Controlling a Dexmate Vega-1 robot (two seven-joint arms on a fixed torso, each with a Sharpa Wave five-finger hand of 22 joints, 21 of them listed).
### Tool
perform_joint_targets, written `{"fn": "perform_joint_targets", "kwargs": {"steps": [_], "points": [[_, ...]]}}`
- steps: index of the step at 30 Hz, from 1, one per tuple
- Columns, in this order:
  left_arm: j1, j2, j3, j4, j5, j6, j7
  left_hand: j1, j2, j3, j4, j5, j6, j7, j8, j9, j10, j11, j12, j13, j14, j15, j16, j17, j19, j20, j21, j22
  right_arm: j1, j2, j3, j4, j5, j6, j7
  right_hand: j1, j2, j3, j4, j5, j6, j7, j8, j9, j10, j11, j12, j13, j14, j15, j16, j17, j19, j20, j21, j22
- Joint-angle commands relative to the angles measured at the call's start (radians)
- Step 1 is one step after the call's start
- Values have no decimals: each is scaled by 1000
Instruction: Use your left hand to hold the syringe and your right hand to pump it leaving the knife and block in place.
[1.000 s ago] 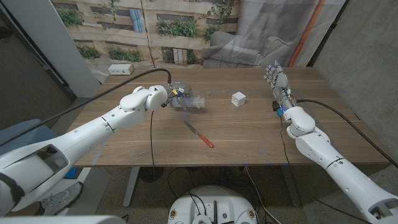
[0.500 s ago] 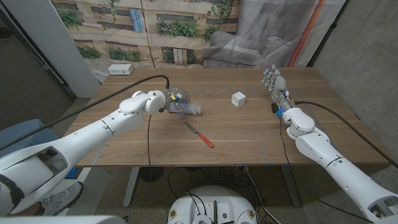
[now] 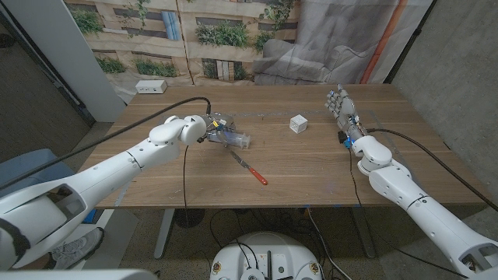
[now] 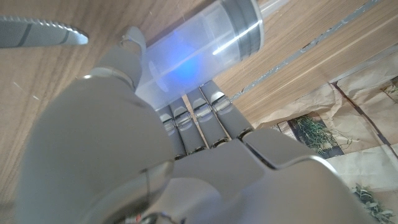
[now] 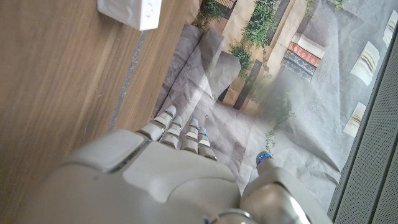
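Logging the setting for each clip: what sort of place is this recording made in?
Probably a lab or test space, not a home: a plain wooden table stands before a printed backdrop of a planted building facade, with grey draped sheeting beside it and a white power strip at the table's far corner.

Syringe (image 3: 233,138): clear barrel, dark plunger seal, lying on its side on table, left of centre, gripped by left hand (image 3: 212,127). Knife (image 3: 249,167): silver blade, red handle, flat near table centre, diagonal. Block (image 3: 298,123): white cube, toward far edge.
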State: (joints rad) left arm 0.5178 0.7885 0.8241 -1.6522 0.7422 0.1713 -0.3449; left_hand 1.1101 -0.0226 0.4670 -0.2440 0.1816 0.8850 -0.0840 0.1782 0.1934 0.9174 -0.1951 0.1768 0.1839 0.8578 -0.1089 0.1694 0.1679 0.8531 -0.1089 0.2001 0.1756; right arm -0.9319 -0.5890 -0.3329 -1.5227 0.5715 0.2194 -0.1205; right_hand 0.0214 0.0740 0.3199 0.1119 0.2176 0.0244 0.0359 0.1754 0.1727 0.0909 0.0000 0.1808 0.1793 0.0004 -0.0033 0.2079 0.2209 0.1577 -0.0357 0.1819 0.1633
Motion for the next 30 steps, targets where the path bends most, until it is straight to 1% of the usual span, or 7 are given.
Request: {"fn": "perform_joint_targets", "kwargs": {"steps": [1,7,11,16,21,26,30], "points": [[8,6,-1,-24,12,31,-16,-116,74,66,76,5,-4,-15,3,3,-25,-2,2,3,-20,-122,-3,0,-10,-74,-3,2,0,5,-8,9,-1,3,-5,-11,27,2,7,-3,-4,5,6,3,3,2,6,2,1,0,6,5,9,-7,5,3],[27,13,-7,-54,31,67,-11,-131,58,59,74,5,-40,-19,-3,2,-41,4,3,2,-31,-121,-1,0,-15,-66,-2,1,-3,6,-7,8,-4,6,-11,-10,27,3,7,-3,-4,5,7,3,3,1,6,2,2,0,6,5,10,-5,6,3],[29,16,-5,-68,43,80,-25,-148,34,47,73,4,-74,-20,-5,0,-60,2,4,2,-46,-119,-1,-1,-23,-63,-2,1,-7,8,-7,9,-3,9,-15,-10,27,3,8,-3,-4,5,8,3,3,1,6,2,3,1,6,5,11,-3,6,3],[29,16,-4,-75,53,90,-36,-161,6,30,72,4,-102,-20,-5,-2,-110,-11,-4,1,-66,-118,-1,1,-34,-58,-3,1,-10,13,-7,9,-1,13,-19,-9,27,3,9,-2,-4,4,8,3,4,0,7,2,5,3,7,5,12,-2,6,3],[28,12,-3,-74,60,96,-42,-175,-9,15,75,4,-154,-19,-10,-4,-138,-5,-3,1,-82,-114,0,2,-48,-50,-6,1,-12,22,-11,13,1,17,-19,-8,26,3,9,-2,-4,4,9,3,4,-1,7,2,6,2,7,6,13,-1,6,3],[26,9,-2,-73,62,99,-48,-190,-30,-14,78,3,-202,-17,-10,-7,-167,2,-1,1,-110,-109,3,4,-74,-46,-11,0,-15,24,-11,12,-1,17,-28,-8,27,3,9,-2,-5,3,9,3,5,0,7,2,6,2,7,6,13,1,6,3],[25,9,-2,-73,60,100,-53,-198,-40,-41,80,5,-249,-14,-7,-9,-214,4,-2,2,-170,-94,-2,5,-116,-34,-18,-1,-16,23,-9,10,-4,17,-34,-8,27,3,10,-2,-5,2,9,3,5,0,7,2,7,2,8,6,13,1,6,3]]}}
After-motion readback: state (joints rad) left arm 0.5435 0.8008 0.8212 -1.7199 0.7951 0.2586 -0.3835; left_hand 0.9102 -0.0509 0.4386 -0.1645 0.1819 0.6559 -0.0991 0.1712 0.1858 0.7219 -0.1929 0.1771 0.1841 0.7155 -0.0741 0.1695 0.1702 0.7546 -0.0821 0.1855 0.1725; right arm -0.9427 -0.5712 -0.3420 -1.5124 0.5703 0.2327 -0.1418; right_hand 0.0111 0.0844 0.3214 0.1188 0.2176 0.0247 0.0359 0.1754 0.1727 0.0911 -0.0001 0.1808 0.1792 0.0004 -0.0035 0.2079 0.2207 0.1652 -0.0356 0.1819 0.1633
